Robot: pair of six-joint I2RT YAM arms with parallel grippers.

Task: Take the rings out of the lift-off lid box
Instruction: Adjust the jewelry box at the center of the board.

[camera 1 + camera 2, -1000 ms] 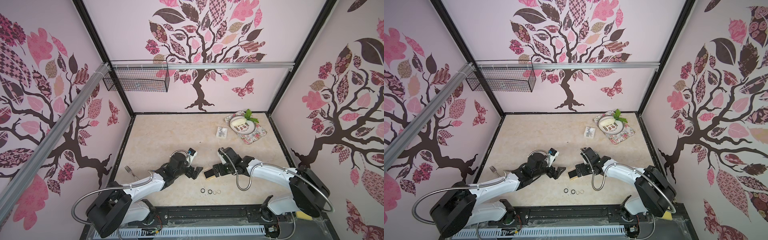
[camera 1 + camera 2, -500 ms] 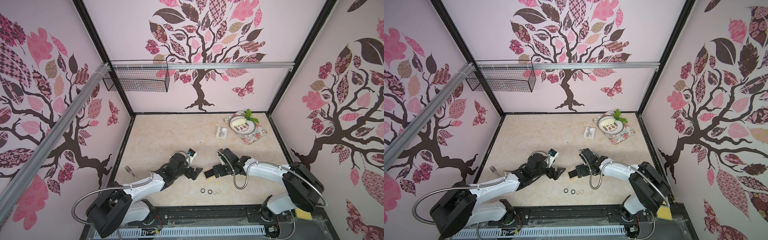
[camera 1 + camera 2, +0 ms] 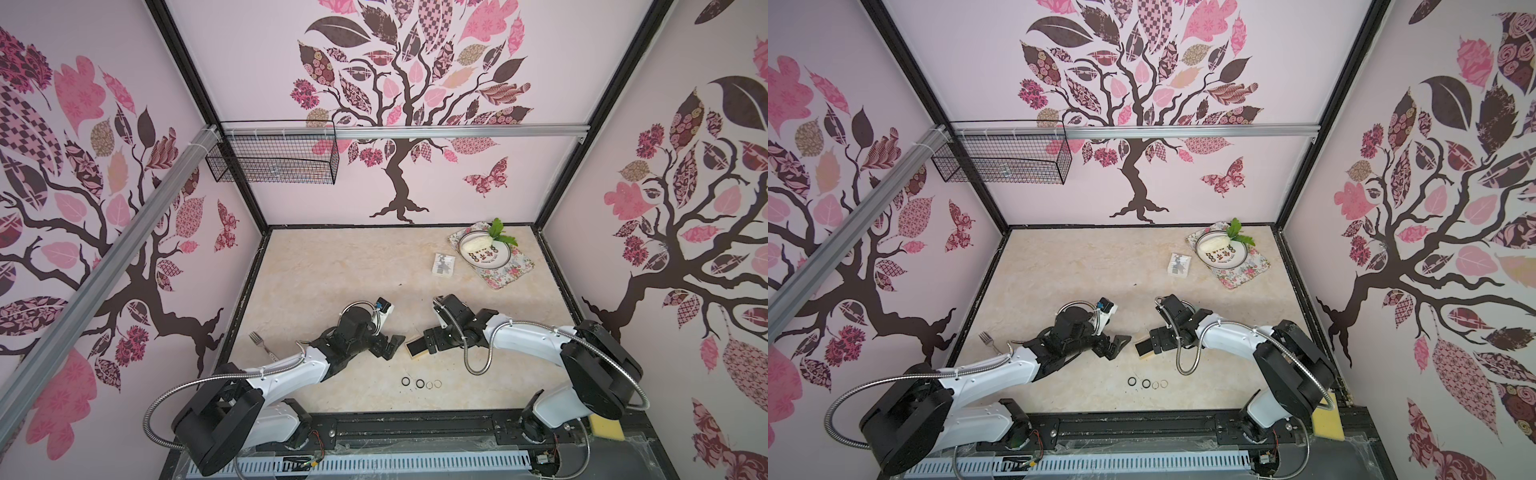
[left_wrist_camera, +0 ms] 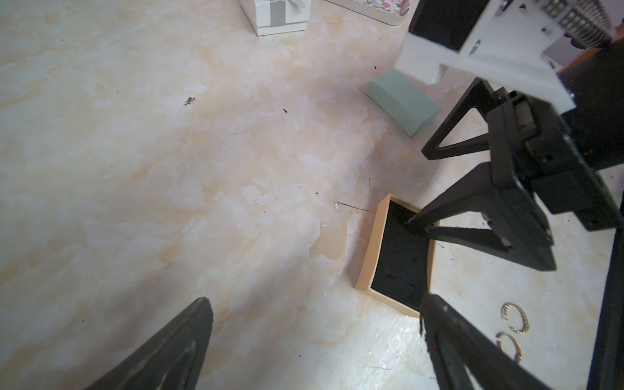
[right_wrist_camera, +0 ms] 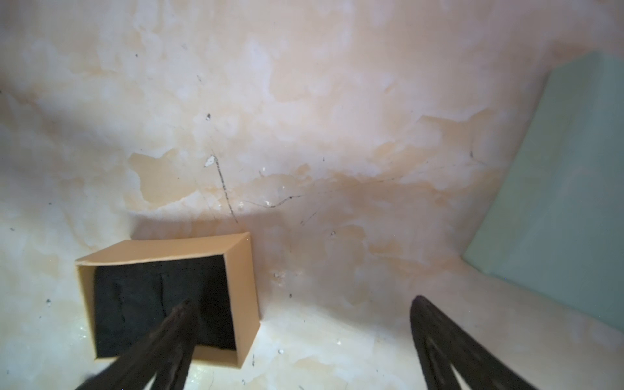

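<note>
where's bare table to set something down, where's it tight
Widest bare patch: far left table, bordered by the back wall, white gift box and left arm. Crowded: the middle, where left gripper and right gripper meet at the tan box, rings just nearer the robot; floral tray fills the far right corner.

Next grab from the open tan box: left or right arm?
Right. The right fingers stand open with one tip over the black lining of the tan box. The left fingers, also open, sit beside the box, not over it. What is left in the lining doesn't show.
</note>
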